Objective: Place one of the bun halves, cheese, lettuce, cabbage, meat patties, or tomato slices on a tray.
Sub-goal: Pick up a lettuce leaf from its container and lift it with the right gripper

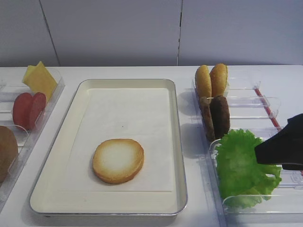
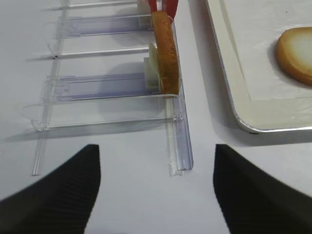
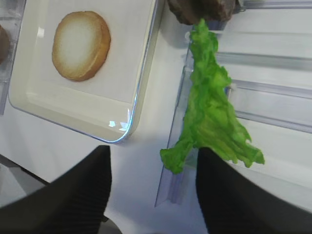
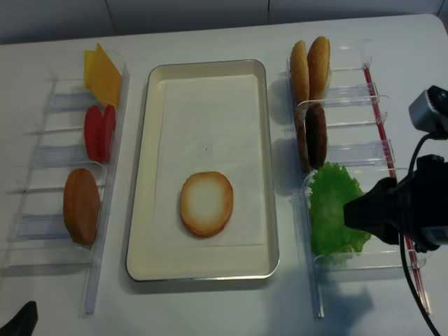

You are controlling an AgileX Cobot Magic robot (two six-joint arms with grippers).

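Note:
The frilly green lettuce lies in the near compartment of the right-hand clear bin. My right gripper reaches into it from the right. In the right wrist view that gripper is open: the lettuce touches or overlaps the right finger, and its lower tip hangs into the wide gap. A bun half lies pale face up on the cream tray. My left gripper is open over bare table, holding nothing.
The right bin also holds upright bun halves and meat patties. The left bin holds cheese, tomato slices and another bun half. A strip of table separates each bin from the tray.

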